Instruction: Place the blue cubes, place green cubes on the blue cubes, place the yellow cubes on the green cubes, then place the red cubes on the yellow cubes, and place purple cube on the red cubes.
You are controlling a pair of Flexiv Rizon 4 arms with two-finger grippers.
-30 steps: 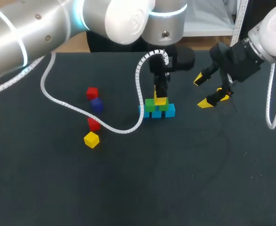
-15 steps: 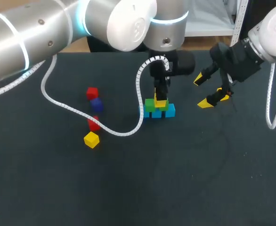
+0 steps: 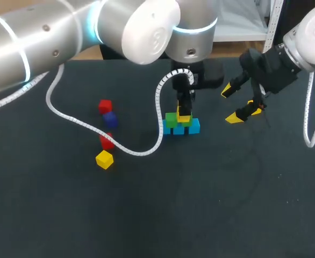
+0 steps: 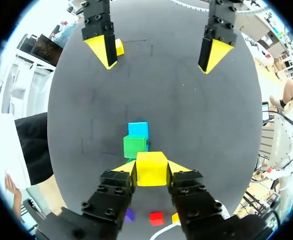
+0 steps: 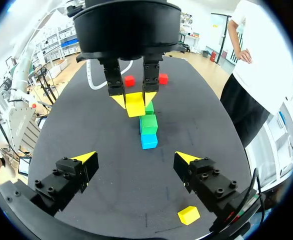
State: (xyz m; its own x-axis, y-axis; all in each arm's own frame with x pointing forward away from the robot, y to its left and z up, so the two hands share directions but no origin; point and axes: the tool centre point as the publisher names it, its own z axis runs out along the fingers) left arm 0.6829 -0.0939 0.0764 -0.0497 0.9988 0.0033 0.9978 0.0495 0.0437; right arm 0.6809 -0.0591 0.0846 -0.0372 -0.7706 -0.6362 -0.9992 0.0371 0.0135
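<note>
Clamping held yellow cube (image 4: pixel 151 169), left claw (image 4: pixel 151 167); right wrist view reveals stray yellow cube (image 5: pixel 188 215).

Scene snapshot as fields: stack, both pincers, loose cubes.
stack: green cubes on blue cubes
left pincer: shut on held yellow cube, just over the green cubes; contact unclear
right pincer: open, empty, apart from the stack
loose group: far red cube, purple cube, near red cube, loose yellow cube
extra: spare yellow cube by the right pincer
</note>
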